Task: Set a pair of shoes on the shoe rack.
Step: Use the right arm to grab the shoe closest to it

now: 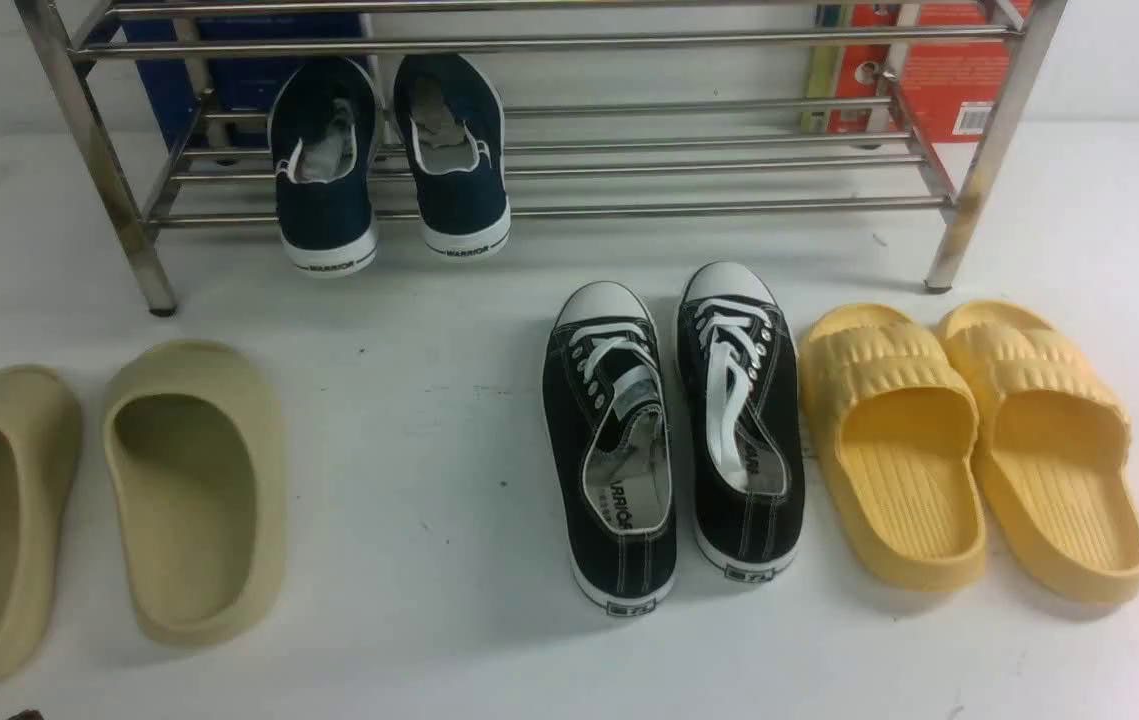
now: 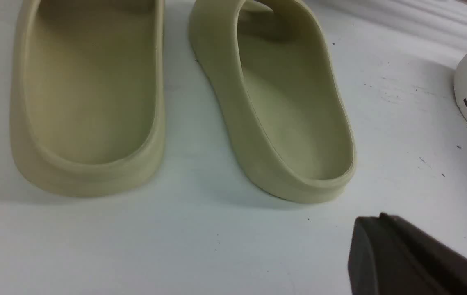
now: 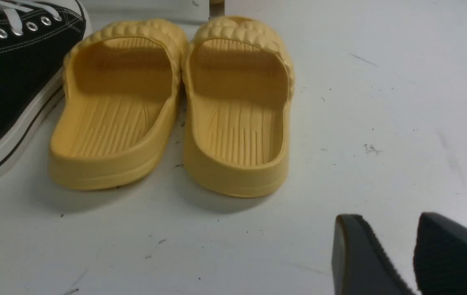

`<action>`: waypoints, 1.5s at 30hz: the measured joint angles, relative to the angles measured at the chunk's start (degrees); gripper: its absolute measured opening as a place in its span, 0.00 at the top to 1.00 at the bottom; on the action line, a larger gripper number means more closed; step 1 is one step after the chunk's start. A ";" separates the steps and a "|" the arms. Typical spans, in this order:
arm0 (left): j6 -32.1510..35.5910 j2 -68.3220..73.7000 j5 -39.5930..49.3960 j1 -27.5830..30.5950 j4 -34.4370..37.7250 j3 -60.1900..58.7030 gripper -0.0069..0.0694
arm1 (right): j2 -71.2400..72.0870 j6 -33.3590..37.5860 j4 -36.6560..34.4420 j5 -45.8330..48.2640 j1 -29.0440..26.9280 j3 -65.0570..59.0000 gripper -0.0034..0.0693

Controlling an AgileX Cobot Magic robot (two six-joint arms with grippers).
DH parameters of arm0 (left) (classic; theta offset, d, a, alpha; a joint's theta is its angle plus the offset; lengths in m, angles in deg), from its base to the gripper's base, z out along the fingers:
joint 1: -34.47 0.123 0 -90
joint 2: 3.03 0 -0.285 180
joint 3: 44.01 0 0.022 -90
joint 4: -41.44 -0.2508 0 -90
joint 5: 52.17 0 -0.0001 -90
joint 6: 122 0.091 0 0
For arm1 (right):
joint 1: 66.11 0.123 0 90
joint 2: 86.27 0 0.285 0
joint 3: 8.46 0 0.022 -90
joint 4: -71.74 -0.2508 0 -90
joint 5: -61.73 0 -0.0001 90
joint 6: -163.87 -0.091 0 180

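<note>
far left: beige slippers (image 1: 191, 560) are seen side by side on the white bench (image 1: 409, 420), openings toward the camera, a narrow gap between them. in the left wrist view the left pincer (image 2: 377, 246) is seen low above bare bench, near the slipper heels; its fingers are pressed together and nothing is held.

back, left to right: the rack (image 1: 529, 45) is stood across the far bench, with a blue box (image 1: 229, 80) behind its left end. navy sneakers (image 1: 324, 215) are set on the lower bars left of centre, heels overhanging the front bar.

centre: the black sneakers (image 1: 569, 430) are found on the bench in front of the rack, not on it. they are laid side by side, almost touching, white toe caps toward the rack, heels toward the camera.

right: yellow slippers (image 1: 889, 380) are placed just beside the right black sneaker, toes toward the rack. a red box (image 1: 949, 70) is seen behind the rack's right end.

far right: in the right wrist view the right pincer (image 3: 397, 233) is seen with fingers apart, bare bench showing between them, near the yellow slippers' heels.
</note>
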 joint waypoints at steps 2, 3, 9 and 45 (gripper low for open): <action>0.00 0.00 0.00 0.00 0.00 0.00 0.90 | 0.00 0.00 0.00 0.00 0.00 0.00 0.62; 0.00 0.00 0.00 0.00 0.00 0.00 0.90 | 0.00 0.00 0.00 0.00 0.00 0.00 0.62; 0.00 0.00 0.00 0.00 0.04 0.00 0.90 | 0.00 0.00 0.00 0.00 0.00 0.00 0.62; 0.00 0.00 0.05 0.00 0.14 0.00 0.85 | 0.00 -19.43 -31.29 -11.24 1.97 -0.67 0.62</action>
